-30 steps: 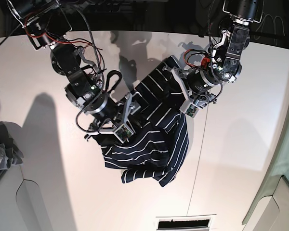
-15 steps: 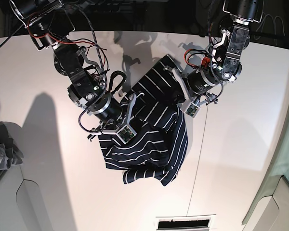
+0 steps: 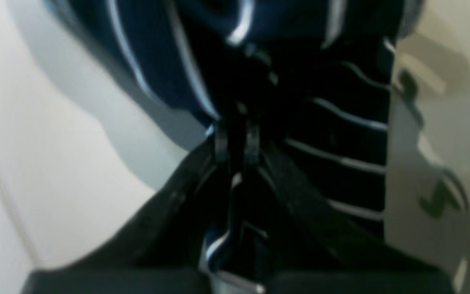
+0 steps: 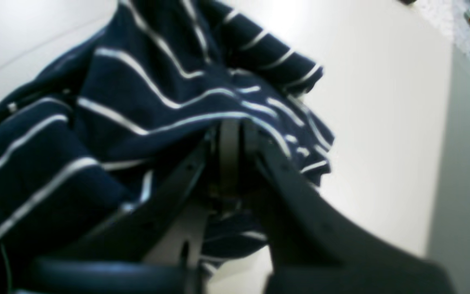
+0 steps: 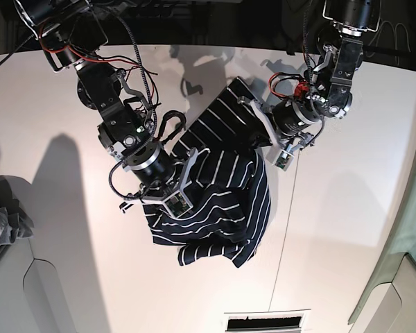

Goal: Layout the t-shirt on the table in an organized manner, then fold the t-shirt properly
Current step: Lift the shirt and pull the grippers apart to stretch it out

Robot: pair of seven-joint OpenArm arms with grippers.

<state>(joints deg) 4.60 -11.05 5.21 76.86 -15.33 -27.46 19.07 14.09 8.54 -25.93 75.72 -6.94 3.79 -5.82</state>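
Note:
The t-shirt (image 5: 218, 201), dark navy with thin white stripes, lies bunched in the middle of the white table (image 5: 347, 208). My left gripper (image 5: 255, 141), on the base view's right, is shut on the shirt's far right edge. The left wrist view shows its fingertips (image 3: 237, 136) pinched together with striped fabric (image 3: 333, 122) hanging around them. My right gripper (image 5: 194, 161), on the base view's left, is shut on a fold near the shirt's middle. In the right wrist view its fingers (image 4: 233, 134) press together under a striped fold (image 4: 137, 106).
A small grey cloth (image 5: 3, 215) lies at the table's left edge. A thin dark seam (image 5: 286, 229) runs down the table right of the shirt. A slotted vent (image 5: 267, 321) sits at the near edge. Curved table corners show at bottom left and bottom right.
Both grippers have closed on the shirt. The right arm has shifted down and to the right in the base view, and the shirt's far edge looks much as before.

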